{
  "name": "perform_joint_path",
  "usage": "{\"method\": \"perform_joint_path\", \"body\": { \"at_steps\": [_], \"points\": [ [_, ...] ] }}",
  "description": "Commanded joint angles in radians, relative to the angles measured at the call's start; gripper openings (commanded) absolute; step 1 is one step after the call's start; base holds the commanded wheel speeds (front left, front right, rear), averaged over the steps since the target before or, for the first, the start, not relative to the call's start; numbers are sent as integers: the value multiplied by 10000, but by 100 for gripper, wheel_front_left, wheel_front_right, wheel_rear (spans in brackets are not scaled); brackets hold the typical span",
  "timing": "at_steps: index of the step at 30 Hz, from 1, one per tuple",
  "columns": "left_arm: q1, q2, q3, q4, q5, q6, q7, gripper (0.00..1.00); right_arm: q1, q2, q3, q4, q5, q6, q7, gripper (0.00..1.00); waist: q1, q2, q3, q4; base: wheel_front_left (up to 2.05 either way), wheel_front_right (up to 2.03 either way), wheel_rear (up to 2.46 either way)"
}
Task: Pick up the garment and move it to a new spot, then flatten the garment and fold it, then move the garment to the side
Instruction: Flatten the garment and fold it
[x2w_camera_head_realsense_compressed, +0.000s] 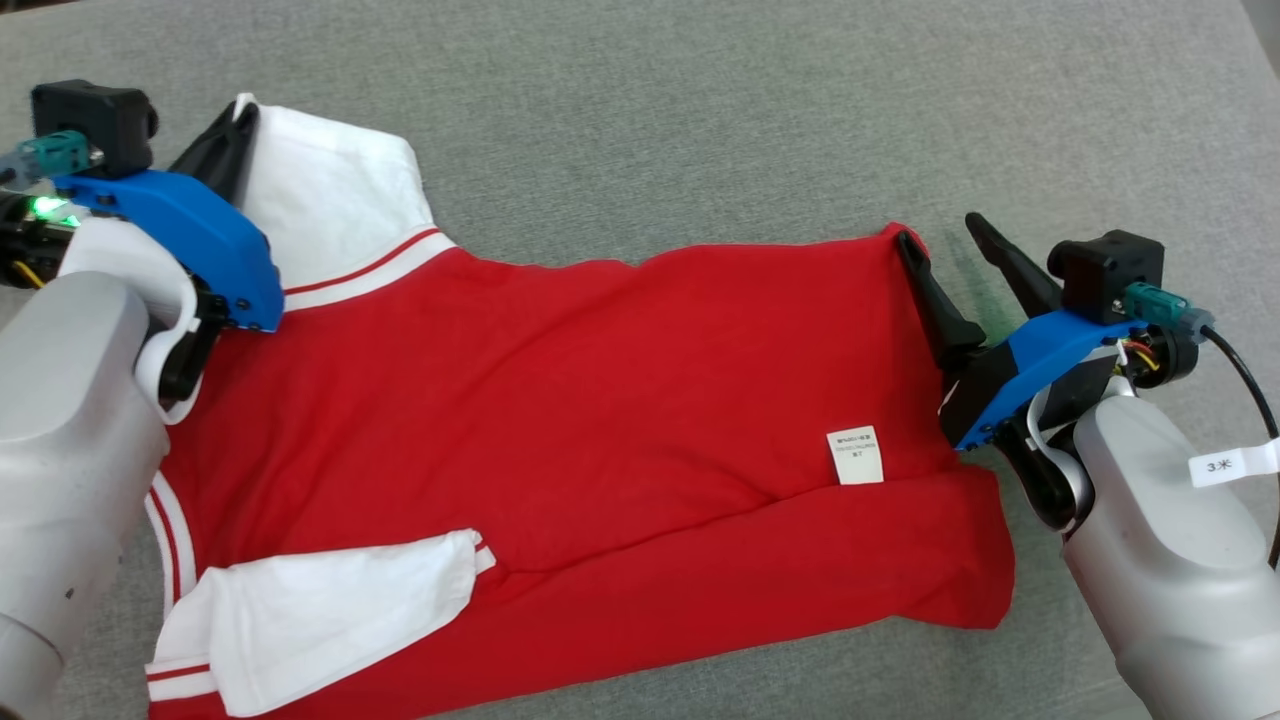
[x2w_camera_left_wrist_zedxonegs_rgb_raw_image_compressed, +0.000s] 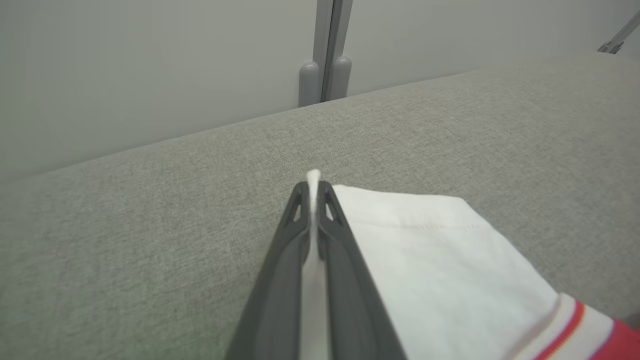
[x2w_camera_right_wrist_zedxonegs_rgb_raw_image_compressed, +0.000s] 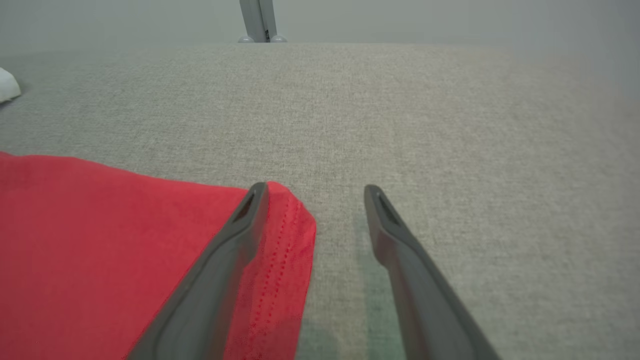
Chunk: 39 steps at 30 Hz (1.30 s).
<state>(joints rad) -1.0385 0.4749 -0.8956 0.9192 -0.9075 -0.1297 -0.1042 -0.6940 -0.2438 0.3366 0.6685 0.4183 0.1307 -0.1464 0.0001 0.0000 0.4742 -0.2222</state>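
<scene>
The garment (x2w_camera_head_realsense_compressed: 600, 400) is a red shirt with white sleeves, spread across a grey cloth surface with its near edge folded over. My left gripper (x2w_camera_head_realsense_compressed: 232, 125) is shut on the far white sleeve's corner; white cloth (x2w_camera_left_wrist_zedxonegs_rgb_raw_image_compressed: 313, 235) is pinched between the two dark fingers. My right gripper (x2w_camera_head_realsense_compressed: 940, 235) stands open at the shirt's far right hem corner (x2w_camera_right_wrist_zedxonegs_rgb_raw_image_compressed: 295, 210). Its left finger (x2w_camera_right_wrist_zedxonegs_rgb_raw_image_compressed: 240, 225) lies over the red cloth and its right finger (x2w_camera_right_wrist_zedxonegs_rgb_raw_image_compressed: 390, 225) is over bare surface.
The grey fabric surface (x2w_camera_head_realsense_compressed: 700, 120) stretches far beyond the shirt. A white care label (x2w_camera_head_realsense_compressed: 855, 455) lies on the red cloth. A pale wall with a grey upright post (x2w_camera_left_wrist_zedxonegs_rgb_raw_image_compressed: 327, 50) stands behind the surface's far edge.
</scene>
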Motion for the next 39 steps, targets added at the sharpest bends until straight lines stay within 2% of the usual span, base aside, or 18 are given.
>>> {"method": "perform_joint_path", "body": {
  "at_steps": [1, 12, 13, 14, 15, 20, 28, 34, 39],
  "points": [
    [-126, -103, -162, -58, -63, -10, -167, 0, 119, -62, 80, 118, 200, 2, 137, 100, -1, 0, -18, 110, 0, 0, 0],
    [-395, -293, -754, -194, -217, -11, -763, 0, -69, 13, 658, 675, 612, 5, 979, 100, -1, 0, 0, 434, 0, 0, 0],
    [-397, -302, -792, -193, -247, -9, -807, 0, -80, 16, 718, 707, 679, 12, 1029, 44, -1, 0, -7, 461, 0, 0, 0],
    [-425, -305, -826, -195, -251, -11, -859, 0, -95, 32, 767, 705, 759, 12, 1051, 13, -1, 0, -17, 488, 0, 0, 0],
    [-452, -314, -852, -202, -253, -11, -929, 0, -112, 50, 770, 694, 888, 12, 1065, 0, -1, 0, -36, 518, 0, 0, 0],
    [-424, -333, -885, -322, -397, -11, -1287, 0, -330, -261, 564, 749, 851, 0, 573, 0, -1, 0, -227, 678, 0, 0, 0],
    [212, -158, -541, -1038, -388, -9, -1612, 0, -362, -78, 88, 1308, 354, 2, -570, 0, -1, 0, -769, 974, 0, 0, 0],
    [1244, 51, 320, -2381, 90, 19, -1615, 0, -1, -64, -16, 1565, 219, 2, -890, 0, -1, 0, -1146, 1239, 0, 0, 0],
    [2599, 186, 1133, -3711, 679, 281, -1616, 0, 481, -85, -191, 1538, 116, 2, -1104, 0, -1, 0, -1441, 1435, 0, 0, 0]
  ]
}}
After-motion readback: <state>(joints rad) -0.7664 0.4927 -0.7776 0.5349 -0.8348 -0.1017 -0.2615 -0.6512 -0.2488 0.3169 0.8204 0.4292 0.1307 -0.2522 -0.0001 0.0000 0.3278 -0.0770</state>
